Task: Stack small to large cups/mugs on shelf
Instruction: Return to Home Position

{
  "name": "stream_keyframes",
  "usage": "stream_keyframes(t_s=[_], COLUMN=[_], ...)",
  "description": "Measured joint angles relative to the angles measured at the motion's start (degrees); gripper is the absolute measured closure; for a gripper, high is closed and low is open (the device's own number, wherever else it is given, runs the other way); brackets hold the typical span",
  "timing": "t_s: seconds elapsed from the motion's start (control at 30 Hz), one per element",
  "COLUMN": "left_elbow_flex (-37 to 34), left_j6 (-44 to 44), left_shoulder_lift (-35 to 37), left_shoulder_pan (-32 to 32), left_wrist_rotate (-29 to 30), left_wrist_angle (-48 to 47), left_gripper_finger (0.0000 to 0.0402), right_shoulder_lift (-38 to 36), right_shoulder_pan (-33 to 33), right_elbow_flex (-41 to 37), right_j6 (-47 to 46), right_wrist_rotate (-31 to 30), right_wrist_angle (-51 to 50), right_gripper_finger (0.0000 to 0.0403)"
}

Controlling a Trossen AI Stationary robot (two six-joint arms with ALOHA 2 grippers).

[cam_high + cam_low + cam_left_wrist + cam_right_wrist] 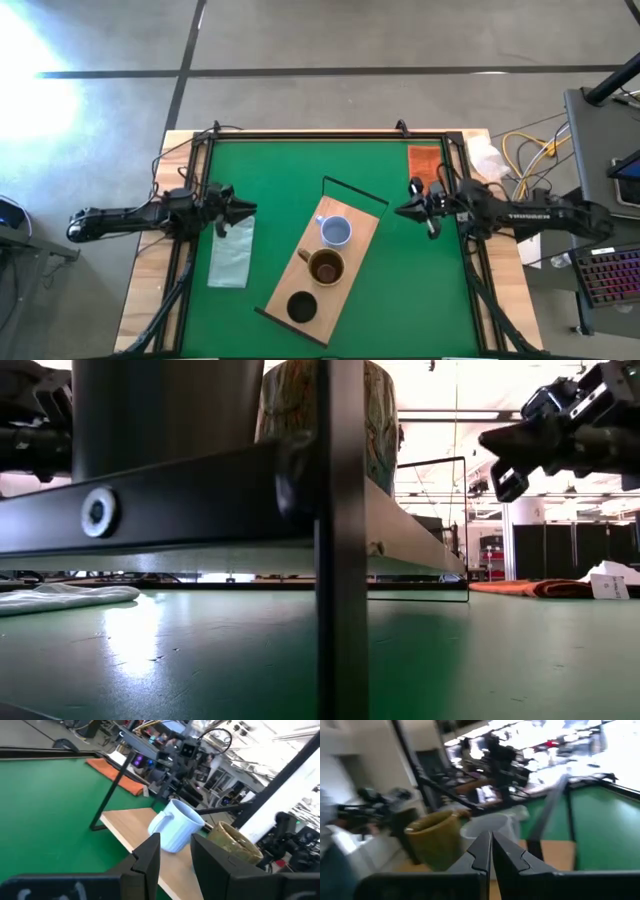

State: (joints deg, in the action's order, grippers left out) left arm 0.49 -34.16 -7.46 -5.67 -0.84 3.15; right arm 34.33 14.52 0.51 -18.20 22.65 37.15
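Note:
The light-wood shelf (pixel 352 228) lies slantwise at the table's middle, raised on a thin dark frame (pixel 338 610). Three cups stand on it in a row on their bases: the pale blue-white mug (pixel 335 231) at the far end, the brown glazed mug (pixel 326 267) in the middle, and the dark cup (pixel 302 307) at the near end. My left gripper (pixel 250 210) hovers left of the shelf, slightly open and empty, pointing at the blue mug (pixel 176 826). My right gripper (pixel 400 211) hovers right of the shelf, shut and empty, pointing at the blue mug.
A pale green cloth (pixel 232 250) lies on the table under my left gripper. An orange cloth (pixel 425 160) lies at the far right corner. A black rail frame (pixel 330 135) runs round the green table. Cables and a keyboard (pixel 610 275) lie off the table's right.

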Motion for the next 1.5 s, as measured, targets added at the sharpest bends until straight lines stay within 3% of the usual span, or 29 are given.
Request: stream_keyframes(t_s=[0.13,0.2,0.27,0.37,0.5,0.73,0.9,1.0,1.17,1.27,1.5], left_elbow_flex=[-0.02,-0.04,-0.04,-0.04,-0.09,-0.13,-0.15,-0.15,-0.2,-0.2,-0.15], left_j6=[-0.03,-0.59,-2.88,-3.01,-3.01,-1.56,-1.55,-1.52,1.04,3.06,5.01], left_shoulder_lift=[-1.06,-1.1,-0.66,-0.02,0.8,1.73,1.56,1.68,2.42,3.19,2.88], left_shoulder_pan=[0.0,0.0,0.0,0.0,0.0,0.0,0.0,0.0,0.0,0.0,0.0], left_wrist_rotate=[1.41,1.23,0.96,0.94,0.91,0.85,0.85,0.8,0.78,0.75,1.15], left_wrist_angle=[0.35,0.78,0.68,0.72,0.73,0.6,0.57,0.8,0.73,0.53,-1.91], left_gripper_finger=[0.0308,0.0308,0.0308,0.0308,0.0308,0.0308,0.0308,0.0308,0.0308,0.0308,0.0308], right_shoulder_lift=[-0.27,-0.28,-0.28,-0.23,-0.33,-3.76,-15.16,-22.79,-34.32,-33.92,-34.34], right_shoulder_pan=[7.52,10.31,11.07,8.69,0.56,-19.87,-26.89,-27.69,-27.63,-27.63,-27.62], right_elbow_flex=[2.57,6.62,12.36,21.8,27.77,24.62,20.19,17.55,14.71,13.61,6.32], right_j6=[-3.56,-4.55,-2.73,1.81,3.05,0.97,3.85,5.29,3.45,2.45,2.98], right_wrist_rotate=[14.96,19.24,19.22,15.49,4.4,-17.14,-29.34,-31.78,-31.89,-30.82,-30.09], right_wrist_angle=[-1.16,-10.17,-22.57,-32.86,-32.91,-29.9,-29.05,-29.51,-38.93,-40.88,-34.02], right_gripper_finger=[0.0394,0.0394,0.0394,0.0394,0.0394,0.0394,0.0394,0.0394,0.0394,0.0394,0.0394])
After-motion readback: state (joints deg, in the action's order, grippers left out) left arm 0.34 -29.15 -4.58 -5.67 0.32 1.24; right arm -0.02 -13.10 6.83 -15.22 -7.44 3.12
